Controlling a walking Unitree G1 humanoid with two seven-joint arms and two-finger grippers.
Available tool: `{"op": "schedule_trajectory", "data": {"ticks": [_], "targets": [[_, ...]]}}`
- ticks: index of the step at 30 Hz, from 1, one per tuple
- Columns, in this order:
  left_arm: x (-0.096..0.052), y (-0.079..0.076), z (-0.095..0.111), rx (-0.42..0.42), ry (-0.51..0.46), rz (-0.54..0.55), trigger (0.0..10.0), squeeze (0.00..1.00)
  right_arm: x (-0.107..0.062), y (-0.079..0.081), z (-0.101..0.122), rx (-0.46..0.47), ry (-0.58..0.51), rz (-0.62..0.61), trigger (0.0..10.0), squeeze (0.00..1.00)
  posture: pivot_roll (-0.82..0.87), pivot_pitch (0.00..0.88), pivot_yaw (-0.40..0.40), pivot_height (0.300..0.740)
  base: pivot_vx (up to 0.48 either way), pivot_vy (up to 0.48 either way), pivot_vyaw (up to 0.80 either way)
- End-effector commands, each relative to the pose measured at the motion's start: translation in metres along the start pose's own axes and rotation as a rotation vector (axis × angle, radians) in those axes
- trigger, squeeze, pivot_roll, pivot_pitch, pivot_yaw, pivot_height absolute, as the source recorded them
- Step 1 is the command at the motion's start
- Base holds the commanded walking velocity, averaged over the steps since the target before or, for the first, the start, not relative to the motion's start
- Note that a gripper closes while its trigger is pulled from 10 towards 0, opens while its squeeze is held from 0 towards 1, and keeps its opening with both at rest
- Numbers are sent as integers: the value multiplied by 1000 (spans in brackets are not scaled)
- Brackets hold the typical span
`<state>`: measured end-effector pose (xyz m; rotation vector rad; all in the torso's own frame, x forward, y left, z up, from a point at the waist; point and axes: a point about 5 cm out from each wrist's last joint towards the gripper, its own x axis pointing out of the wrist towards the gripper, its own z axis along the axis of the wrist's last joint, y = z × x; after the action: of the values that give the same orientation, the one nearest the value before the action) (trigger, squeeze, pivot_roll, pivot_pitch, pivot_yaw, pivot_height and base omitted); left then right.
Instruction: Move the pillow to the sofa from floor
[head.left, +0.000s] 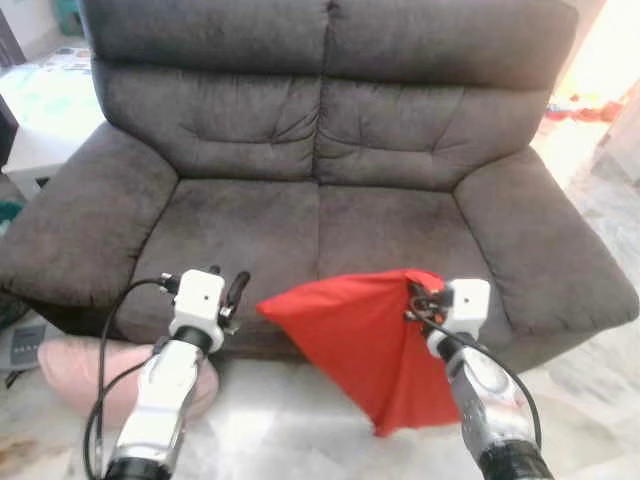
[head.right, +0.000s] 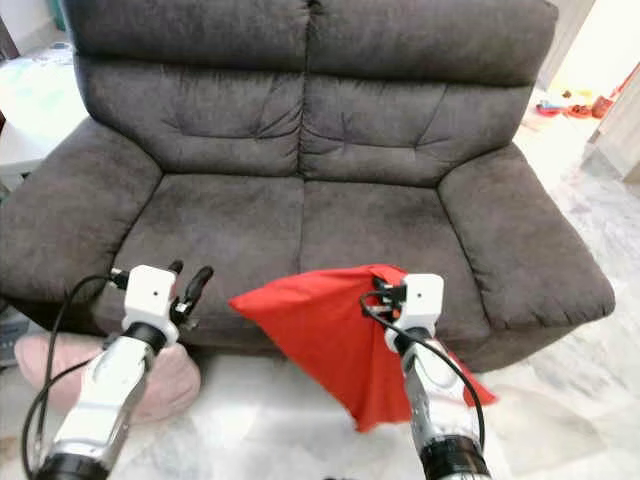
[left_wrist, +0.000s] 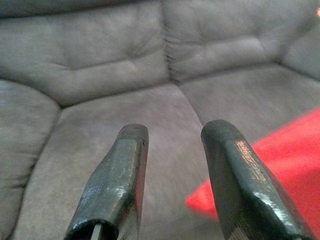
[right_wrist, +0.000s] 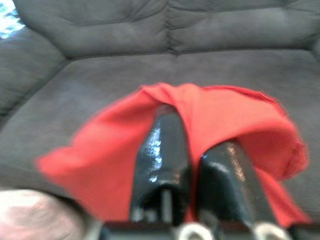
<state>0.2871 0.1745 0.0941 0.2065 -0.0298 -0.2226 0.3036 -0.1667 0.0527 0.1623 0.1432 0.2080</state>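
Note:
A red cloth (head.left: 365, 335) hangs in the air at the front edge of the dark grey sofa (head.left: 330, 190). My right gripper (head.left: 418, 300) is shut on the cloth's top corner; in the right wrist view the red fabric (right_wrist: 220, 115) wraps over my black fingers (right_wrist: 167, 150). The cloth's lower tip droops toward the floor. My left gripper (head.left: 232, 292) is open and holds nothing, just left of the cloth in front of the left seat cushion (left_wrist: 125, 110). The cloth's edge (left_wrist: 280, 160) is visible beside the left fingers (left_wrist: 120, 175).
A pink cushion (head.left: 90, 370) lies on the marble floor (head.left: 290, 430) by the sofa's left front corner. A white table (head.left: 45, 110) stands left of the sofa. Toys (head.left: 585, 105) lie on the floor at the far right.

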Motion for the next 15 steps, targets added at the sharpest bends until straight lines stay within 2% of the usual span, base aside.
{"op": "schedule_trajectory", "data": {"ticks": [1, 5, 8, 9, 10, 15], "targets": [[-9, 1, -10, 3, 69, -107, 10000, 0, 13, 2, 41, -61, -155, 71, 10000, 0, 172, 41, -38, 740, 0, 0, 0], [-18, 6, -20, 20, 120, -169, 10000, 0, 14, 5, 47, -123, -147, 160, 10000, 0, 170, 40, -36, 740, 0, 0, 0], [-28, 6, -31, 41, 199, -292, 10000, 0, 16, 6, 52, -201, -128, 241, 10000, 0, 172, 39, -39, 740, 0, 0, 0], [-28, 6, -31, 41, 199, -292, 10000, 0, 16, 6, 52, -201, -128, 241, 10000, 0, 172, 39, -39, 740, 0, 0, 0], [-33, 5, -36, 47, 238, -353, 10000, 0, 17, 7, 54, -223, -123, 267, 10000, 0, 173, 37, -40, 740, 0, 0, 0], [-42, 7, -41, 67, 294, -463, 10000, 0, 17, 10, 56, -308, -89, 367, 10000, 0, 173, 35, -36, 740, 0, 0, 0]]}}
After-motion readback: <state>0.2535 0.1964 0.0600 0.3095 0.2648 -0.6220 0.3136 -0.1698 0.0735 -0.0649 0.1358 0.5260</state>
